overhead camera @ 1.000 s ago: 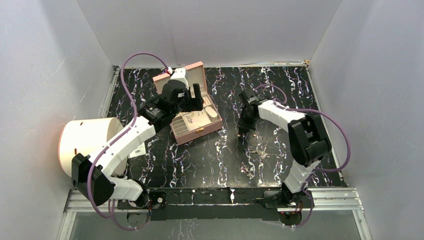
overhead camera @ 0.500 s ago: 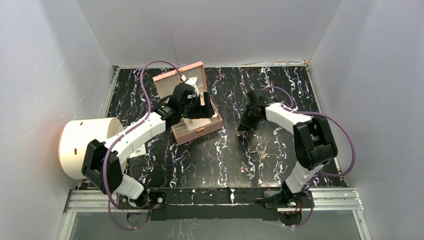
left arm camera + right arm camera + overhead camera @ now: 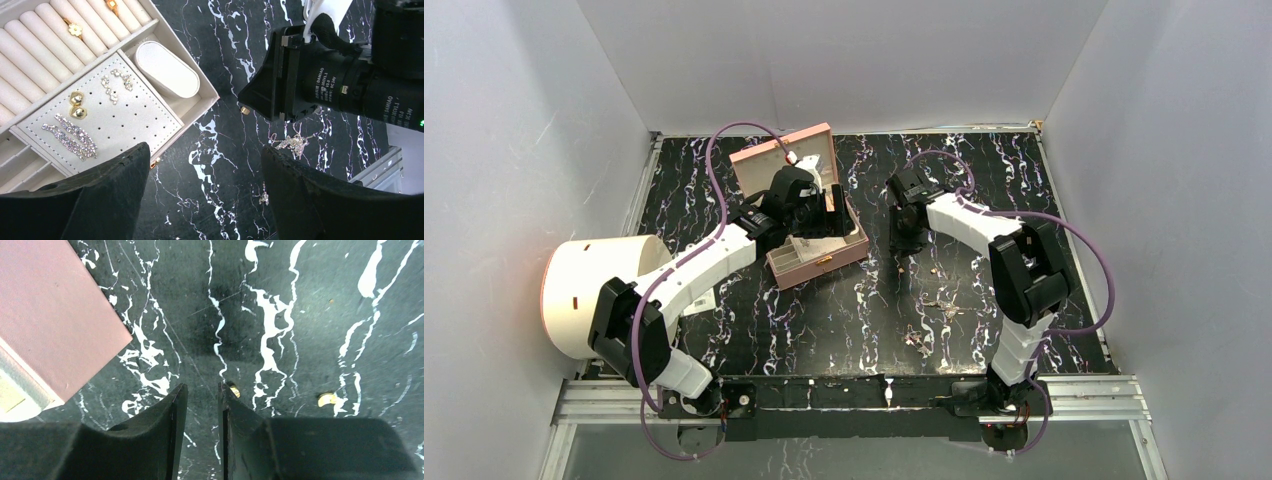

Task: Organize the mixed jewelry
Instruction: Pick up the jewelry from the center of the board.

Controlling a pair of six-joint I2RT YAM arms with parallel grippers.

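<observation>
mixed jewelry point(image 3: 939, 303) scattered in near-to-far band, right of pink box point(image 3: 822, 262)

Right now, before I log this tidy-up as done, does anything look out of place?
Yes: loose jewelry lies scattered on the table right of the open pink box, not sorted into it. One gold piece sits just beside a fingertip of the right claw.

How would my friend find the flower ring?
Look in the open pink box on the black marbled table. In its rows of cream rolls, a gold ring sits tucked between two rolls. It alone has a white flower on top.
</observation>
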